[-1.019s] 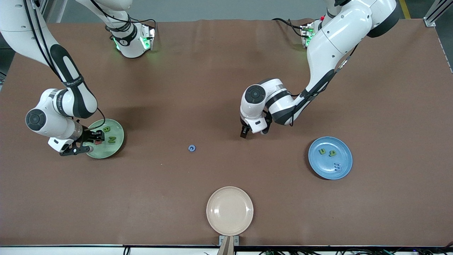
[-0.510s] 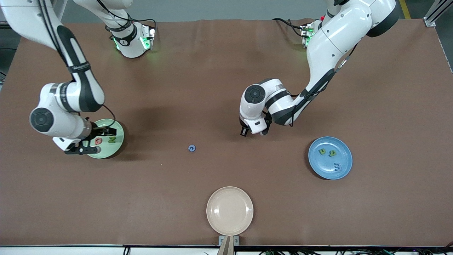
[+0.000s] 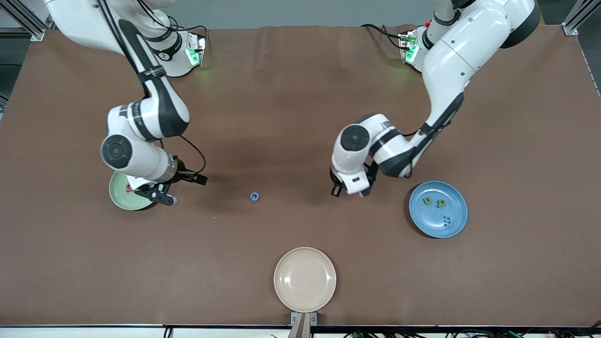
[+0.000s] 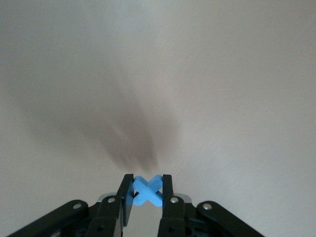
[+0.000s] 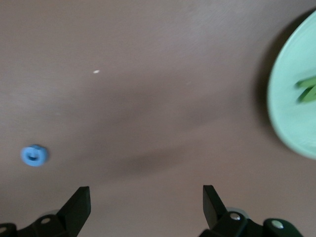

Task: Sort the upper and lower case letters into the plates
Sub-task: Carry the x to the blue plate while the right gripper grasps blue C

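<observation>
My left gripper (image 3: 346, 191) is shut on the blue x (image 4: 147, 190), pinched between its fingertips (image 4: 147, 180) over bare table between the blue G (image 3: 254, 196) and the blue plate (image 3: 425, 221). That plate holds the green u (image 3: 427, 201), green g (image 3: 441, 203) and blue m (image 3: 448, 220). My right gripper (image 3: 181, 188) stands open and empty (image 5: 145, 197) over the table beside the pale green plate (image 3: 117, 193). The right arm hides much of that plate; the red Q (image 3: 128, 188) shows on it. The right wrist view shows the plate's rim (image 5: 291, 113), green letters (image 5: 307, 89) and the G (image 5: 34, 155).
An empty cream-beige plate (image 3: 305, 279) sits at the table's edge nearest the front camera. The brown table (image 3: 281, 117) carries nothing else. Both arm bases stand along the edge farthest from the camera.
My right gripper opened, left the red Q on the pale green plate and moved off toward the G. My left gripper shut on the blue x and shifted toward the blue plate.
</observation>
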Tool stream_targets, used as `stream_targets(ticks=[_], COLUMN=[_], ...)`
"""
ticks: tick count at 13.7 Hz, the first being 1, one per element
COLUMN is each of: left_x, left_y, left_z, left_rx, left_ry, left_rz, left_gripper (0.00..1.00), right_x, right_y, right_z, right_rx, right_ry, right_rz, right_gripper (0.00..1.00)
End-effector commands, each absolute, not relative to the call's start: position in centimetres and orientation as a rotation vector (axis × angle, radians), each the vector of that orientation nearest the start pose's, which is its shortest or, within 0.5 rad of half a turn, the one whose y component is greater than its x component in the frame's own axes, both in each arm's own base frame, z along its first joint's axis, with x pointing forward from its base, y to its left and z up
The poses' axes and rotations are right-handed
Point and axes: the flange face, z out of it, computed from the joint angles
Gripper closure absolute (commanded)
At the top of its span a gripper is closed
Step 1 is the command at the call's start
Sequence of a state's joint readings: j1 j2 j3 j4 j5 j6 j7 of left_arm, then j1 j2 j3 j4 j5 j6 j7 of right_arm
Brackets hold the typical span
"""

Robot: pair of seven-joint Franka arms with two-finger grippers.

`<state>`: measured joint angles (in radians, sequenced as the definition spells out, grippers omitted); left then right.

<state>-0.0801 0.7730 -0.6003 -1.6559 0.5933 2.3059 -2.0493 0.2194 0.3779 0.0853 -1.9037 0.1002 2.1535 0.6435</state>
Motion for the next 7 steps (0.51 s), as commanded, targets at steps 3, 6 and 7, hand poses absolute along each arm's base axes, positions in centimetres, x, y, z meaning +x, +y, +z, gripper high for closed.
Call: stream_targets(ticks=[3,6,7], left_x=[62.8,65.4,66.0], left_y=[-28.1,-21.3,-19.1], left_z=[26.6,27.2,27.1], left_rx=[-2.829,-2.884,-2.889], left_ry=[-1.336,-1.152,-1.112], left_rz=[-0.145,-0.147,-0.138], left_gripper=[0.99,0.99,0.99], right_x=[59.8,60.1,60.2], right_y=[27.1,30.8,31.6], right_z=[25.5,22.7,21.7], right_rx=[-2.961,-2.936,-2.915], right_ry=[0.951,0.999,1.016], right_rz=[0.268,0.226,0.196], right_gripper=[0.00,0.00,0.00])
